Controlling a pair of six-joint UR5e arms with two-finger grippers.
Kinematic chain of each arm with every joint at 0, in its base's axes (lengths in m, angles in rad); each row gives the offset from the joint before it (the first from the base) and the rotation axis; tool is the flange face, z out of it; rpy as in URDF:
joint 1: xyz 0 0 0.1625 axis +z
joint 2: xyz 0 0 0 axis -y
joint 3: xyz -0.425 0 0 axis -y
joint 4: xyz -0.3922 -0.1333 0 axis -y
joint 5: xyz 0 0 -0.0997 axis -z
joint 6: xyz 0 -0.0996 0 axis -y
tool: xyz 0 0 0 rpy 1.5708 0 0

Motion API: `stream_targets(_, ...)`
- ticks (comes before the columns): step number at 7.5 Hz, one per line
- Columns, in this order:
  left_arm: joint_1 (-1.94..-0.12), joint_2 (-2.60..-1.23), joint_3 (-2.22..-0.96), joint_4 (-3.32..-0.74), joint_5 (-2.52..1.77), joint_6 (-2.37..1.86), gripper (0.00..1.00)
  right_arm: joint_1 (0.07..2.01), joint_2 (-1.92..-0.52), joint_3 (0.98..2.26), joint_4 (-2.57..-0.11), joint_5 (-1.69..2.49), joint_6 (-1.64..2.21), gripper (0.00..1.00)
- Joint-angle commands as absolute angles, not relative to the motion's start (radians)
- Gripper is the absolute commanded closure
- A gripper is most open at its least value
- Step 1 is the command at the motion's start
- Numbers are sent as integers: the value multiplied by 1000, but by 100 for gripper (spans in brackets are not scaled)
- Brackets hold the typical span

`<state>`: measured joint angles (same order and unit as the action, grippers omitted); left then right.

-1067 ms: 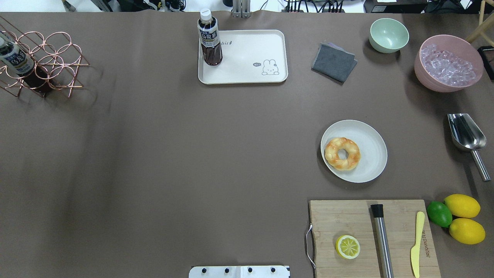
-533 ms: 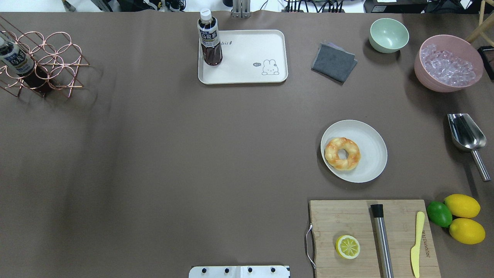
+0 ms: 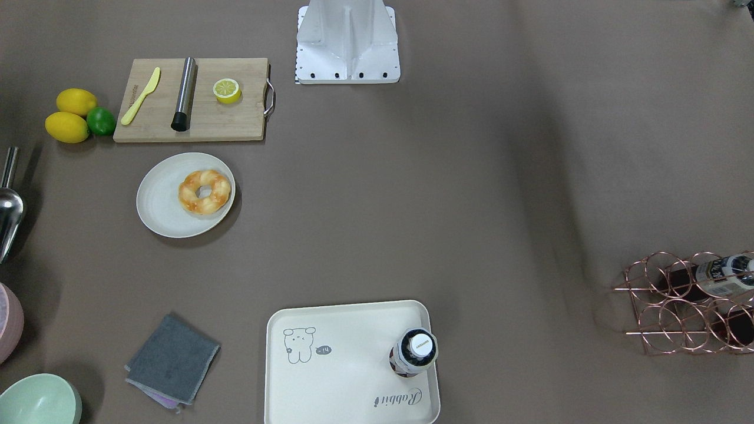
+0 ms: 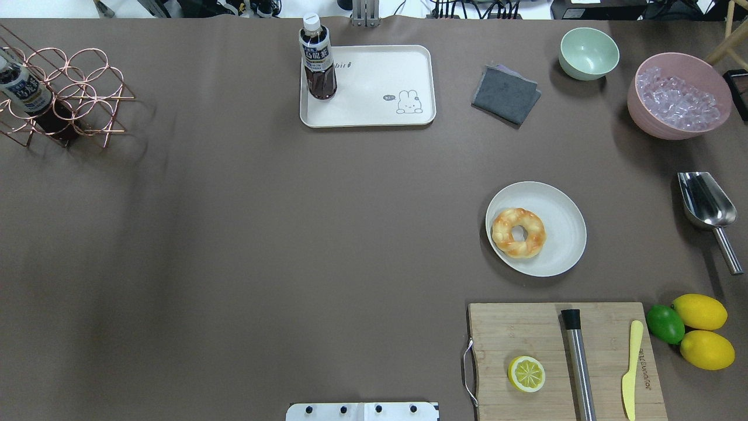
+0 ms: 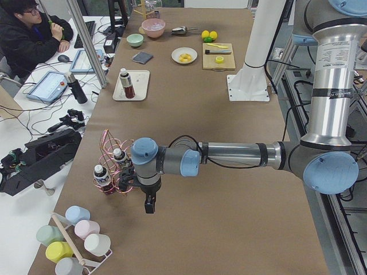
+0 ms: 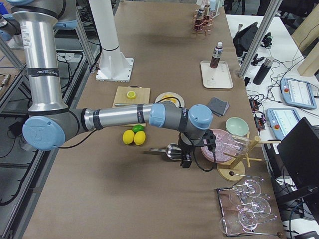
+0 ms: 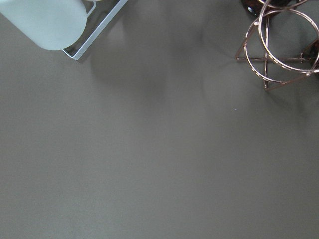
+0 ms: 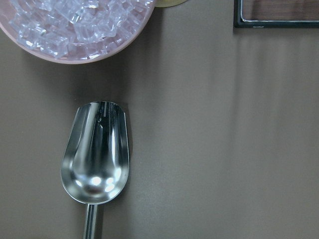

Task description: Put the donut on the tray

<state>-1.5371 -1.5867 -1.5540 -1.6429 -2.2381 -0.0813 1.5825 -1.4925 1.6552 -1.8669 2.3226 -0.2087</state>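
Pre-grasp: donut (image 4: 518,233) on round plate (image 4: 562,202), well apart from tray (image 4: 374,114); right claw (image 6: 186,163) aperture indeterminable; next, descent onto donut

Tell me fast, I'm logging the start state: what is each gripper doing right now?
Left gripper: empty, hovering near the wine rack.
Right gripper: empty, hovering near the scoop.

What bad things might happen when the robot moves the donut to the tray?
The bottle stands upright on the tray; an arm setting the donut down might knock it over. The donut sits near the edge of the plate, so a grab might tip or drag it. The right tool hangs near the scoop and could bump it.
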Motion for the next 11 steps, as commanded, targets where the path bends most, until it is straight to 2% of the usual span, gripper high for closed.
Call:
stream_targets(1,-1542,-1580,-1560,-1643,-2238,-81,2,1583,-1499,1655,-1867,2327,-207,0)
stream_targets(6,-1545,-1580,-1563,-1638,-2240,-83,2,1585,-1494,1667,-1867,2330,-186,0)
stream_targets(9,-1545,-1578,-1563,-1638,-2240,-83,2,1522,-1493,1783,-1865,2399,36,0)
stream_targets(11,-1543,-1574,-1563,-1638,-2240,-83,2,1432,-1508,1790,-1675,2463,183,0)
